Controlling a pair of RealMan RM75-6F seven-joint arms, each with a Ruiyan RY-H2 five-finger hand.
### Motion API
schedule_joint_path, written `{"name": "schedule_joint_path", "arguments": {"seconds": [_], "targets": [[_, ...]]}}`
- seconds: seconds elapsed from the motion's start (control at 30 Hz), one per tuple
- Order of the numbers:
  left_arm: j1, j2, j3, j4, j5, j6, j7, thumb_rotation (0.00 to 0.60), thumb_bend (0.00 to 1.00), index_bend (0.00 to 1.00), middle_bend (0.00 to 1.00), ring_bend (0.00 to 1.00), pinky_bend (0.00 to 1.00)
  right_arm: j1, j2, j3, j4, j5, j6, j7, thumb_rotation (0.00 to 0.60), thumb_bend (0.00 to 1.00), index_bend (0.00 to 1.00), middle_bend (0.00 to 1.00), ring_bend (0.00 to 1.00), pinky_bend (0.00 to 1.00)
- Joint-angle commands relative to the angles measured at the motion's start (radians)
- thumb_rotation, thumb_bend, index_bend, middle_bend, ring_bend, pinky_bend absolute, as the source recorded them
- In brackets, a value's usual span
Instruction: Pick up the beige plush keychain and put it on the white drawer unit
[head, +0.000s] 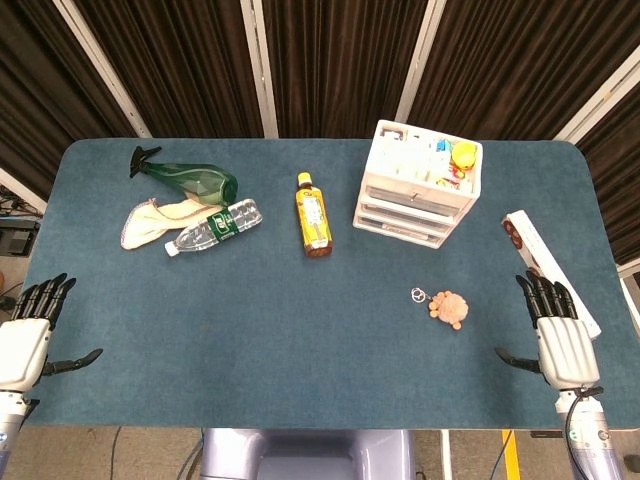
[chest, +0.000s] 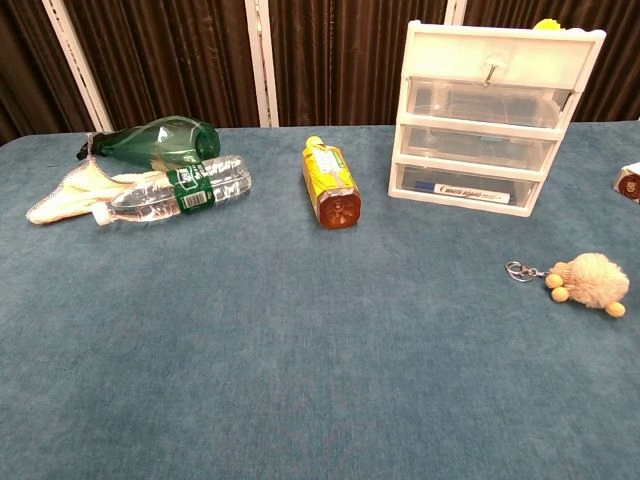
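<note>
The beige plush keychain (head: 449, 307) (chest: 589, 280) lies on the blue table, its metal ring pointing left, in front of the white drawer unit (head: 419, 184) (chest: 491, 115). My right hand (head: 553, 332) hovers open over the table's front right corner, to the right of the keychain and apart from it. Near the front left corner my left hand (head: 26, 333) is open with its fingers spread and nothing in it. Neither hand shows in the chest view.
A yellow juice bottle (head: 313, 215) lies left of the drawer unit. Further left are a clear water bottle (head: 214, 228), a green spray bottle (head: 190, 178) and a cream cloth (head: 155, 220). A long white box (head: 545, 266) lies by the right edge.
</note>
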Motion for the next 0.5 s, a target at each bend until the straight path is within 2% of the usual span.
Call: {"name": "schedule_joint_path", "arguments": {"seconds": [0.03, 0.07, 0.1, 0.17, 0.23, 0.33, 0.5], "targets": [[0.000, 0.000, 0.000, 0.000, -0.001, -0.002, 0.000, 0.482, 0.00, 0.00, 0.00, 0.00, 0.00, 0.009, 0.002, 0.019, -0.025, 0.002, -0.007, -0.003, 0.600, 0.00, 0.05, 0.26, 0.23, 0.32], [0.000, 0.000, 0.000, 0.000, -0.002, -0.003, 0.001, 0.483, 0.00, 0.00, 0.00, 0.00, 0.00, 0.017, 0.002, 0.030, -0.038, 0.006, -0.012, -0.009, 0.600, 0.00, 0.08, 0.38, 0.36, 0.44], [-0.001, 0.000, 0.000, -0.001, -0.004, -0.005, 0.001, 0.480, 0.00, 0.00, 0.00, 0.00, 0.00, 0.026, 0.002, 0.041, -0.052, 0.012, -0.021, -0.021, 0.600, 0.00, 0.10, 0.47, 0.46, 0.53], [-0.001, 0.001, -0.001, -0.004, -0.007, -0.009, -0.001, 0.481, 0.00, 0.00, 0.00, 0.00, 0.00, 0.047, -0.004, 0.060, -0.077, 0.032, -0.046, -0.048, 0.600, 0.00, 0.18, 0.73, 0.73, 0.73], [-0.002, 0.001, -0.001, -0.005, -0.009, -0.012, -0.001, 0.483, 0.00, 0.00, 0.00, 0.00, 0.00, 0.075, -0.013, 0.081, -0.099, 0.058, -0.079, -0.083, 0.600, 0.01, 0.23, 0.88, 0.88, 0.82], [-0.004, 0.003, -0.001, -0.011, -0.015, -0.020, -0.004, 0.482, 0.00, 0.00, 0.00, 0.00, 0.00, 0.134, -0.047, 0.120, -0.136, 0.144, -0.154, -0.168, 0.600, 0.05, 0.26, 0.99, 0.98, 0.89], [-0.005, 0.011, -0.001, -0.020, -0.025, -0.031, -0.012, 0.478, 0.00, 0.00, 0.00, 0.00, 0.00, 0.230, -0.123, 0.171, -0.140, 0.307, -0.243, -0.318, 0.600, 0.07, 0.29, 1.00, 1.00, 0.92]]}}
